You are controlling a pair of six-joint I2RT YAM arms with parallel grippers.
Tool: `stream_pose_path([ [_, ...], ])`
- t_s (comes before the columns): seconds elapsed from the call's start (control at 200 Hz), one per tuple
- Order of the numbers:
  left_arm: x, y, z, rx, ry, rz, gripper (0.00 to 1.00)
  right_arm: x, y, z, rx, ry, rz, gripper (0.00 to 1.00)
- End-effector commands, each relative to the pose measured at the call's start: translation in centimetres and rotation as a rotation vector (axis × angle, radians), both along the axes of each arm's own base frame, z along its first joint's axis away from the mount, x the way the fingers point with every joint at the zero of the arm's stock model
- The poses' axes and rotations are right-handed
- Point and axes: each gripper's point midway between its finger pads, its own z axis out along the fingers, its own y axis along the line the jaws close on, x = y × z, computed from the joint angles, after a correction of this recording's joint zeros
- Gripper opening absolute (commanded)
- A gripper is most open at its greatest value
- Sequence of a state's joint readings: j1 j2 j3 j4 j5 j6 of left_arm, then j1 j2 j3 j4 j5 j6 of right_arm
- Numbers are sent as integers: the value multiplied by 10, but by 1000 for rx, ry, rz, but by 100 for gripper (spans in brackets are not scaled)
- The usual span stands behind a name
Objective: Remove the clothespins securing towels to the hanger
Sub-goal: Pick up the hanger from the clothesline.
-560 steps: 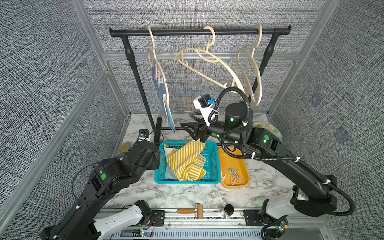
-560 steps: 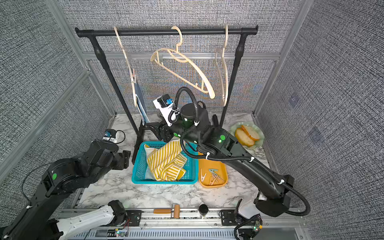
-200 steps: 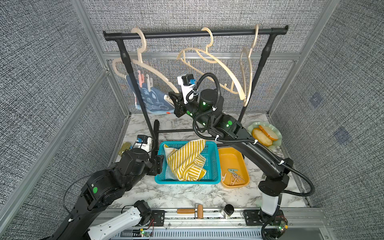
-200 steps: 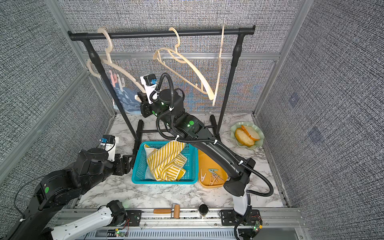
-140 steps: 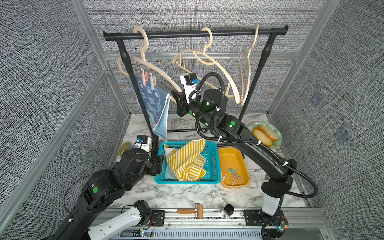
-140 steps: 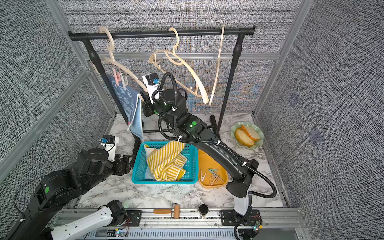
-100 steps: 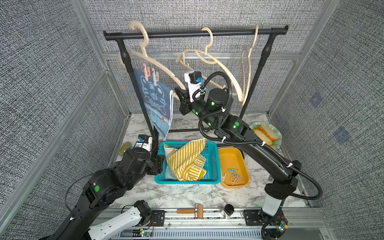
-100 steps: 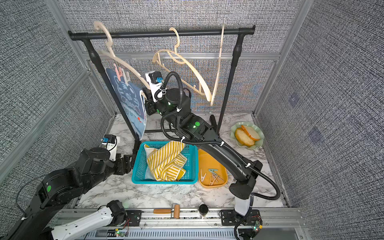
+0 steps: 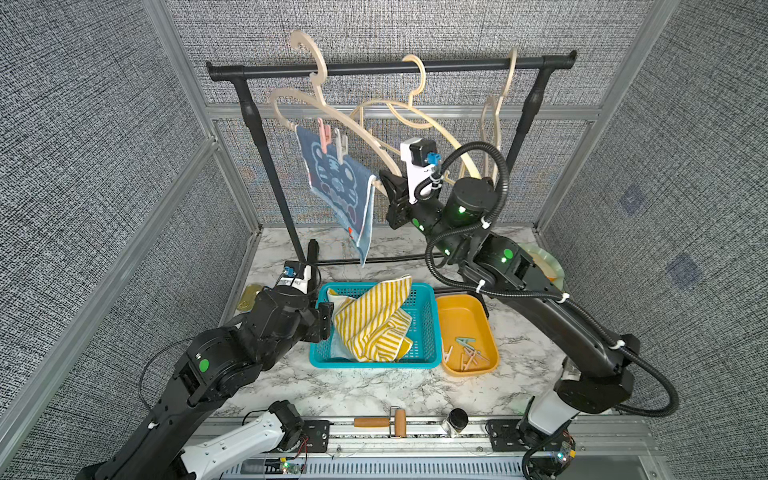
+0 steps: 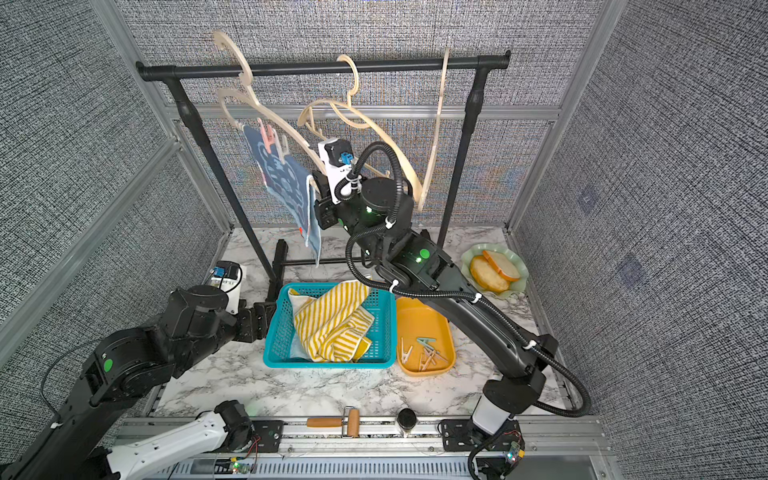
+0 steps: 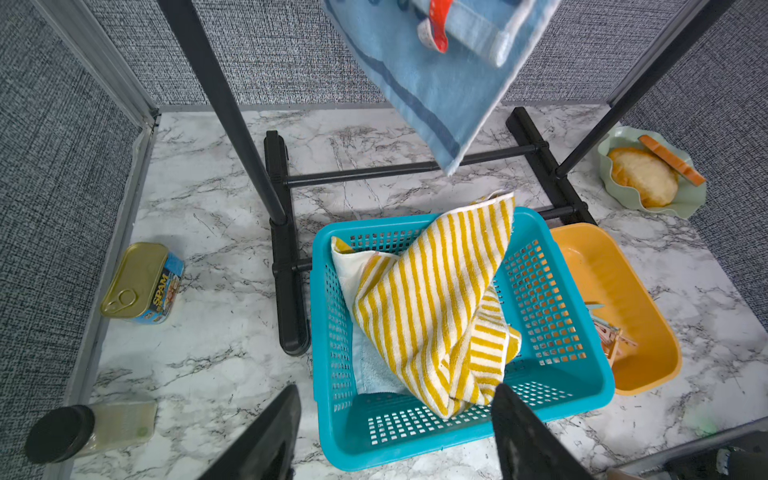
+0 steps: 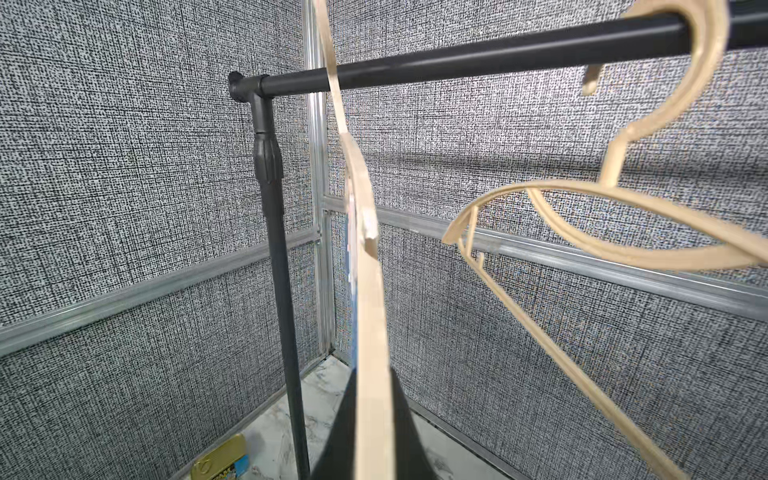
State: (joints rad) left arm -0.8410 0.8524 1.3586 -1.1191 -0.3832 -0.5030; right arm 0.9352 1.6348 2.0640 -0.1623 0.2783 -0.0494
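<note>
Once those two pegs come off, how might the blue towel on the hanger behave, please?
Probably floppy: the blue towel drapes loosely below two pegs. Likely light, as small pegs seem to carry it. It may slide off, since the hanger slopes.

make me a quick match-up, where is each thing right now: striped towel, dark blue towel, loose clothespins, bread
Things:
1. striped towel
2. dark blue towel
3. loose clothespins
4. bread

Places:
A. in the orange tray
B. pegged on the hanger
C. in the green dish
D. in the teal basket

Pairs: 1-D, 2-B, 3-A, 4-C
</note>
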Motion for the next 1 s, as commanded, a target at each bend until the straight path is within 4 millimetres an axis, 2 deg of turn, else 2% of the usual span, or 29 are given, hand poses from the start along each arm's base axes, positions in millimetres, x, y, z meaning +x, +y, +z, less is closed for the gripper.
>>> stream_pose_path([
  [0.0, 6, -6, 16, -10, -60, -26, 73, -10, -13, 8, 22, -6, 37, 0],
  [0.145, 10, -16, 33, -21, -120, -79, 74, -23, -33, -2, 9, 48, 97, 0],
  [0.305, 16, -31, 52, -15, -181, -150, 74, -40, -57, -22, -24, 112, 158, 0],
  [0.425, 21, -41, 70, -6, -247, -196, 74, -51, -71, -46, -64, 177, 211, 0],
  [0.545, 24, -51, 94, -3, -322, -253, 74, -52, -84, -78, -82, 272, 260, 0],
  [0.67, 29, -63, 111, 12, -356, -298, 71, -55, -95, -105, -60, 358, 348, 0],
  [0.82, 36, -79, 129, 14, -398, -346, 70, -62, -95, -133, -34, 442, 496, 0],
  [0.996, 53, -84, 131, -26, -389, -372, 70, -68, -99, -147, 10, 485, 616, 0],
])
